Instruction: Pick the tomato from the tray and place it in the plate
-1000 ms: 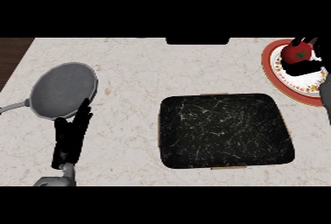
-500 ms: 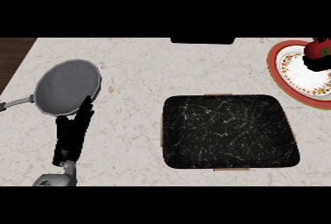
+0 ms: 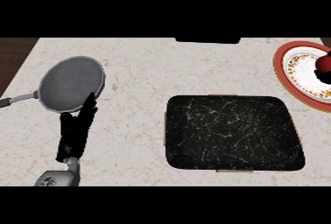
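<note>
No readable writing or brand anywhere. Tomato held in the right hand over the plate at the right edge, partly cut off; round, no long axis to tell. Right hand barely showing, fingers impossible to tell. Left hand with fingers straight, resting below the grey pan. Black tray mid-counter.

You've got a grey pan on the left side of the worktop. It's round & flat inside, w/ a thin handle going off to the left edge. The worktop is pale stone w/ little specks. At the top edge, near the middle, there's a small dark flat thing, only partly in view, can't tell what it is. Past the worktop's left edge you see dark brown floor.
</note>
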Robot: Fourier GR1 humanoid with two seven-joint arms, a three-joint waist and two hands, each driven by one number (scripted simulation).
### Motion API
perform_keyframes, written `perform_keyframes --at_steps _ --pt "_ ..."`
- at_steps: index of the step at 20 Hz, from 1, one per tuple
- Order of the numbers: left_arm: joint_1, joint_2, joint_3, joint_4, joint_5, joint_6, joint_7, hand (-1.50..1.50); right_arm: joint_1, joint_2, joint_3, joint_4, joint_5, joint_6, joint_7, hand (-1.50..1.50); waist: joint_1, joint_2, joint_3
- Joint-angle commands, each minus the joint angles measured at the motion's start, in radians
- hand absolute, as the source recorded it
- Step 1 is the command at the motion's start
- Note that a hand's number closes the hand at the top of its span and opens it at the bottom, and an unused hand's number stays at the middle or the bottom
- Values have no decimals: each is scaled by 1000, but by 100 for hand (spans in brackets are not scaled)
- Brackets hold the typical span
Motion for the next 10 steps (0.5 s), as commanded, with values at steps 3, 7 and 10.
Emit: perform_keyframes --at_steps 3,7,10 --pt "-19 7 4 20 -2 -12 -19 0 -17 -28 5 103 9 132 -17 150 19 10 2" --pt "-7 42 27 -30 33 -48 28 0 18 -80 41 151 45 261 -31 -150 19 3 2" --pt "-10 4 -2 -5 -1 -14 2 0 40 -83 37 150 37 302 -126 -150 16 9 4"
